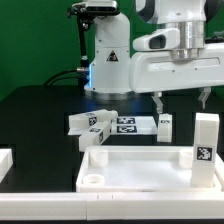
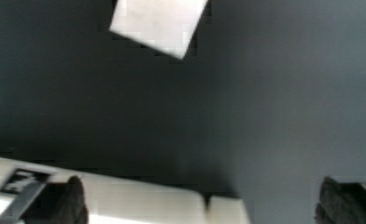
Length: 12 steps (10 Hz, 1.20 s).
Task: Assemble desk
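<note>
The desk's big rimmed panel [image 1: 140, 168] lies flat at the front of the black table. One square leg [image 1: 205, 140] stands upright at its corner on the exterior view's right. Three loose tagged legs lie behind it, two [image 1: 92, 122] to the left and one [image 1: 165, 122] to the right. My gripper [image 1: 183, 100] hangs open and empty above the table near the right loose leg, fingers wide apart. In the wrist view my gripper [image 2: 205, 203] is open, and a white tagged part [image 2: 135, 195] lies by the left finger.
The marker board [image 1: 126, 125] lies flat between the loose legs. A white block [image 1: 5, 165] sits at the exterior view's left edge. The robot base [image 1: 108, 60] stands behind. An unidentified white piece [image 2: 159, 25] shows in the wrist view.
</note>
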### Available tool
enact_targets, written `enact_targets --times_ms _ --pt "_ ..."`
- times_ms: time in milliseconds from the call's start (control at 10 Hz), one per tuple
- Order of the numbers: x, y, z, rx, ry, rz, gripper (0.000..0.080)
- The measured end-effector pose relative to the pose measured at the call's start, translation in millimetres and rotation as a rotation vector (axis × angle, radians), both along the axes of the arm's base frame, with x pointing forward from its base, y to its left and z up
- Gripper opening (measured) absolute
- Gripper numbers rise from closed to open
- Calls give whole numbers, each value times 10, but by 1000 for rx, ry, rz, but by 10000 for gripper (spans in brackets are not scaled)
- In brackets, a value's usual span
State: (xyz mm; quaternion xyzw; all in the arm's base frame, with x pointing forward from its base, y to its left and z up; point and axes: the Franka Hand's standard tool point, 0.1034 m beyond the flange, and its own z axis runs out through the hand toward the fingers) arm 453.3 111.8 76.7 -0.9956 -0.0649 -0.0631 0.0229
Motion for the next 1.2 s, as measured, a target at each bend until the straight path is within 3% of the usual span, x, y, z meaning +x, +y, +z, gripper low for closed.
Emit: enact_targets --times_ms 400,600,700,1200 --pt "-56 23 -33 35 34 -207 649" --pt "-190 -44 -144 27 196 -302 649" --pt "-161 -88 -168 38 218 -326 649" --pt "-258 -150 -194 32 525 -315 648"
